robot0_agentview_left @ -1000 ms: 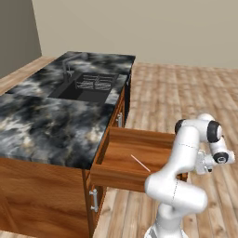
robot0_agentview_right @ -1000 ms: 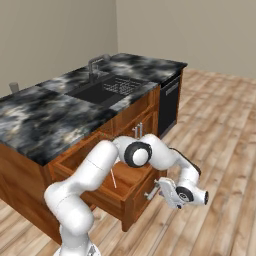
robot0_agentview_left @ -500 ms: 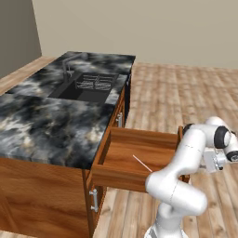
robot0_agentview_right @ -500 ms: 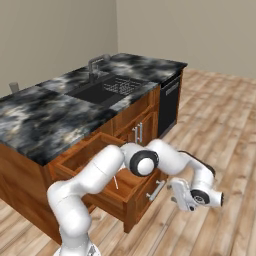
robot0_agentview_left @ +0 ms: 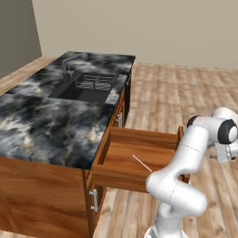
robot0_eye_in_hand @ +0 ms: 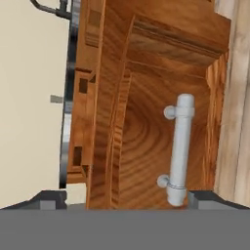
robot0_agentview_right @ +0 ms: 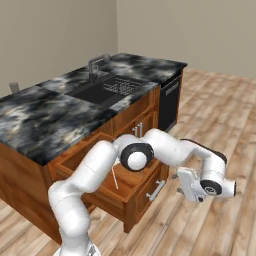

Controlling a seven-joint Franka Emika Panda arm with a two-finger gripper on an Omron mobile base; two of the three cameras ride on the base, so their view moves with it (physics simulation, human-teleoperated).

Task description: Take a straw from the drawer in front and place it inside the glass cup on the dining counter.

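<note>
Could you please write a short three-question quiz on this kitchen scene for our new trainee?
1. True or false: the drawer is pulled out.
2. Where does the straw lie?
A. in the sink
B. on the drawer's floor
C. between the gripper's fingers
3. Fill in: in the hand view, the gripper faces the drawer's silver ____.

Key
1. True. It stands open from the counter's wooden base.
2. B. It lies flat and alone on the drawer's floor, away from the gripper, whose fingers stand wide apart and hold nothing.
3. Handle. The bar sits between the two fingertips in that view, with no contact visible.
</note>
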